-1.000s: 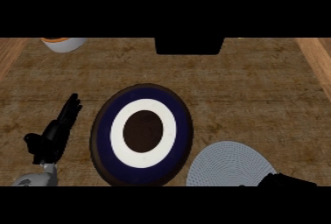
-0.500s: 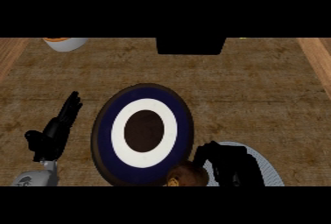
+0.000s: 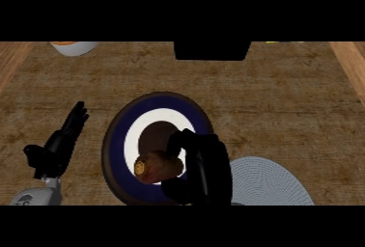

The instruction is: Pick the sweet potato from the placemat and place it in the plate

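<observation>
1. Brown and rough-skinned, the sweet potato [image 3: 158, 167] shows in the head view inside the curl of the right robot hand [image 3: 202, 169], whose fingers and thumb wrap round it from the right side. That leaves its cut end turned toward the left.

2. It sits over the plate [image 3: 118, 140], above the lower part of the white and blue rings. I cannot tell whether it touches the plate or hangs just above it. By my reading the carry is nearly done and only the release remains.

3. The placemat [image 3: 274, 183], a pale grey woven round, lies just to the right of the plate at the lower edge. It bears nothing that shows.

4. The left robot hand [image 3: 61, 144] rests at the left of the plate with fingers straight and pointing up the counter [image 3: 285, 96]. It holds nothing and stays clear of the plate's rim.

5. At the far edge are a white bowl [image 3: 73, 47] and a dark block [image 3: 212, 50], both well apart from the work.
</observation>
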Robot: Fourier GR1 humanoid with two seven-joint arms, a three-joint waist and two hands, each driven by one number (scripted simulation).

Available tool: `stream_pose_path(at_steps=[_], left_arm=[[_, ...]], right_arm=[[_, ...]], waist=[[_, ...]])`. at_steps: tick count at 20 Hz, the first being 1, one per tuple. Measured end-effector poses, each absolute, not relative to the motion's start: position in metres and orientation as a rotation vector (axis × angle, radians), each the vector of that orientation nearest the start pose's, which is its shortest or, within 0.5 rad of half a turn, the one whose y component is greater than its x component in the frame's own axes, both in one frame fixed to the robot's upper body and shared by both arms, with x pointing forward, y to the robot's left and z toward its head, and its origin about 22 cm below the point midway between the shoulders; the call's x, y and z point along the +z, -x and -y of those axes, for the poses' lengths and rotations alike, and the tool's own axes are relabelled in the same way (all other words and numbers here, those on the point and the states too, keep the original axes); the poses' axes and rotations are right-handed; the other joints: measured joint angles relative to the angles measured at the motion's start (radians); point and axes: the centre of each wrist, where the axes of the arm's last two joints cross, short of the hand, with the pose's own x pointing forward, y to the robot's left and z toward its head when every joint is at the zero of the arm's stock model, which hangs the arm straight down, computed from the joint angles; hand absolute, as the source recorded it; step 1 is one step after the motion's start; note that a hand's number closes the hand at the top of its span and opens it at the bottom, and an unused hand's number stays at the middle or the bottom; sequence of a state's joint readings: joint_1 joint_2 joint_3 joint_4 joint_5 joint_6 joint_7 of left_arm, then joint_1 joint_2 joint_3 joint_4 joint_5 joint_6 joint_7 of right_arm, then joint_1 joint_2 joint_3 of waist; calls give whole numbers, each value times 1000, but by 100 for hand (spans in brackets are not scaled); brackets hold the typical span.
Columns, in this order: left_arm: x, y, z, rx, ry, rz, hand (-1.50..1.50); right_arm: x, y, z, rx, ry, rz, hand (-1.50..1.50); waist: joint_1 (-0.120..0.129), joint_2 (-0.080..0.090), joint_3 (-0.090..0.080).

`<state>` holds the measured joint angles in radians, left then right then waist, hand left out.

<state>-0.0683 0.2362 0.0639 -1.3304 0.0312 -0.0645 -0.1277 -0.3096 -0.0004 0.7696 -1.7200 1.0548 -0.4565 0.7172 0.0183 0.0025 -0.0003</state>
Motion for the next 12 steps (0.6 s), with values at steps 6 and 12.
stream_pose_path(at_steps=[6, 12], left_arm=[[-23, -258, -302, -159, -139, 1523, 0], [-19, -258, -298, -165, -136, 1523, 0]], right_arm=[[77, -233, 13, 473, 655, 1761, -150], [73, -252, 2, 392, 589, 1733, -150]], waist=[[4, 1, 0], [8, 2, 0]])
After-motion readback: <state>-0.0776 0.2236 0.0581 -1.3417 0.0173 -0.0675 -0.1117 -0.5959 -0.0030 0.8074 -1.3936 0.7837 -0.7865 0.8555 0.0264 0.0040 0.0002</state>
